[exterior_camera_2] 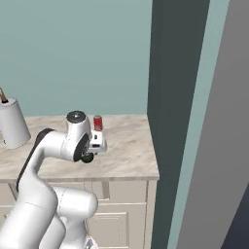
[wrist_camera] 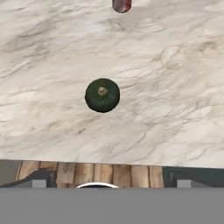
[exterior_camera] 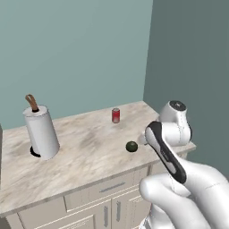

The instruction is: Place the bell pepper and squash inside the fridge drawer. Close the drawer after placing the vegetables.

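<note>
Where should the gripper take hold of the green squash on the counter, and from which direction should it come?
Probably from straight above: the squash sits alone on the counter, stem up. Grip across its round middle, fingers either side of the stem; the soda can stands well clear.

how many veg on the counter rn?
1: the squash, near the counter's front edge, in front of the soda can. No bell pepper visible; the arm may hide more.

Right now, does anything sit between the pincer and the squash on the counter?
Nothing visible does. The squash lies alone on bare marble counter under the hand; the red soda can stands well beyond it.
</note>
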Motion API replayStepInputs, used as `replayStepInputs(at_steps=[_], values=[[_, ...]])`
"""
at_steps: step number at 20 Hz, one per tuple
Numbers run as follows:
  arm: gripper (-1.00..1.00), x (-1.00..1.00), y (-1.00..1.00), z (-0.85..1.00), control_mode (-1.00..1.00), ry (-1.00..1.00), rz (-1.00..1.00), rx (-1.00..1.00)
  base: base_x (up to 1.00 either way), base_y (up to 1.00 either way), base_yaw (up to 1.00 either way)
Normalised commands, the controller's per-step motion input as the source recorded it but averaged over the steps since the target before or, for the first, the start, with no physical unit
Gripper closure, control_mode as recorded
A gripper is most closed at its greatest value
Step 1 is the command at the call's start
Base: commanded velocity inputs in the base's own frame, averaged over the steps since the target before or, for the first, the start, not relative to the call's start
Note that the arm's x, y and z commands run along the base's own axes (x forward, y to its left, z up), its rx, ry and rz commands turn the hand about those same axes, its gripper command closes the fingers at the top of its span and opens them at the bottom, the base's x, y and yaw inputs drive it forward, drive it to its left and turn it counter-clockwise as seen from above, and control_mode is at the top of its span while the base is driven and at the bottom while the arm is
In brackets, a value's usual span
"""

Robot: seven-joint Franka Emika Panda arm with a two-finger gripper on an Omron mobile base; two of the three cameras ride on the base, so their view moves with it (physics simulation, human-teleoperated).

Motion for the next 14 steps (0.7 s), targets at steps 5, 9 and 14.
replayStepInputs(at_steps=[5, 9, 14], values=[[-1.00, 0.54, 0.24, -0.48, -1.00, 0.02, 0.00, 0.00, 0.00, 0.00, 0.00], [-1.00, 0.17, 0.24, -0.21, -1.00, 0.04, -0.01, 0.00, 0.00, 0.00, 0.00], [-1.00, 0.00, 0.10, -0.02, -1.00, 0.00, -0.01, 0.00, 0.00, 0.00, 0.00]])
